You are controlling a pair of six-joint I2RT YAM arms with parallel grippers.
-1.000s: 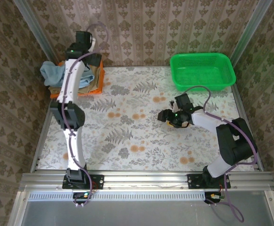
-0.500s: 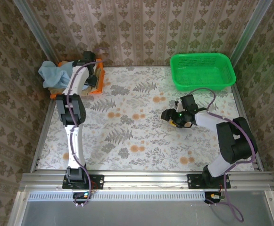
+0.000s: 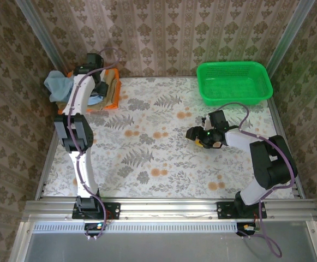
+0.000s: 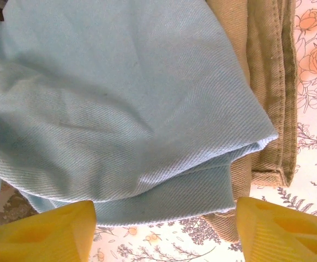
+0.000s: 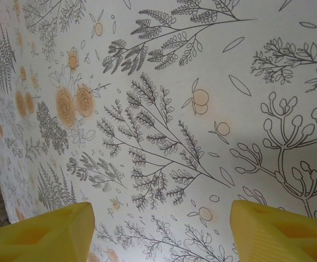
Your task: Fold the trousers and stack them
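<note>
The light blue trousers [image 3: 55, 84] lie bunched at the back left of the table, on top of a tan pair [image 3: 112, 90] and an orange cloth [image 3: 109, 107]. My left gripper [image 3: 97, 87] hovers over this pile. In the left wrist view the folded blue trousers [image 4: 120, 98] lie just beyond my open left gripper [image 4: 163, 234], and their lower edge, a bit of the tan pair and some tablecloth show between its yellow fingertips [image 4: 43, 232]. The tan pair [image 4: 267, 82] sticks out under the blue fabric on the right. My right gripper [image 3: 192, 134] is low over the middle right of the table, open and holding nothing [image 5: 161, 234].
A green plastic basket [image 3: 232, 64] stands at the back right corner. The floral tablecloth [image 3: 147, 153] covers the table. Patterned walls close in the back and both sides, with the pile tight against the back left corner.
My left gripper has come down from high near the back wall to the pile, and its jaws have narrowed somewhat. The right arm has hardly moved.
</note>
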